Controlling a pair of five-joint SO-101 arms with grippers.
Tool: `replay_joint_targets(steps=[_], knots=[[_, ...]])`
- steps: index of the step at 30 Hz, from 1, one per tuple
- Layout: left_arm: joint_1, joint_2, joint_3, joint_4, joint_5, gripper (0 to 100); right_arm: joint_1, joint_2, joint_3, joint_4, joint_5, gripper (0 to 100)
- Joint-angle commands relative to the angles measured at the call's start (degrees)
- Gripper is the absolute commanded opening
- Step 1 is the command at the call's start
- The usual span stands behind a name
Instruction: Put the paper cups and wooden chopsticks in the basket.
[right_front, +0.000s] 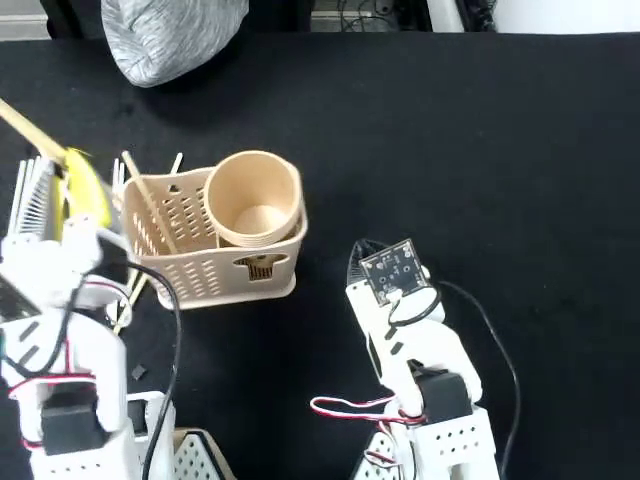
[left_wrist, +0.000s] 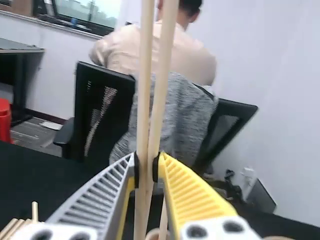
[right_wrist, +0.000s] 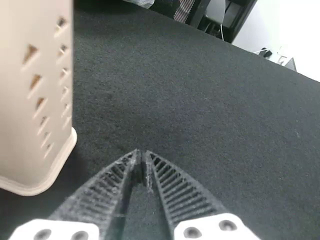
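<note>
Beside the basket (right_front: 215, 268), left jaws clamping chopsticks (left_wrist: 162, 75), right jaws closed over bare table (right_front: 500, 150).

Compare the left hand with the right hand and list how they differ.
The left hand is shut on two wooden chopsticks; the right hand is shut on nothing. The left hand has one grey and one yellow finger; the right hand's are both black. The left hand faces the room; the right hand faces the table beside the basket. Both have ribbed fingers.
</note>
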Motion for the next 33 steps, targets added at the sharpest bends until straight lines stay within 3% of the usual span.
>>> replay_joint_targets(steps=[1, 5, 12, 24, 33], knots=[[4.09, -5.01, 6.20, -3.96, 0.88, 3, 0.70, -5.05, -0.31, -0.44, 0.09, 1.6], [4.09, -7.47, 8.13, -6.51, 0.88, 3, 0.70, -5.05, -0.31, -0.44, 0.09, 1.6], [4.00, -8.00, -1.98, -1.05, -3.16, 3, 0.70, -5.05, -0.48, -0.26, 0.09, 1.6], [4.26, -8.09, -6.46, 0.62, -0.26, 3, 0.70, -5.05, -0.57, -0.26, 0.09, 1.6], [3.74, -8.09, -11.12, 8.44, -0.44, 3, 0.70, -5.05, -0.57, -0.26, 0.09, 1.6]])
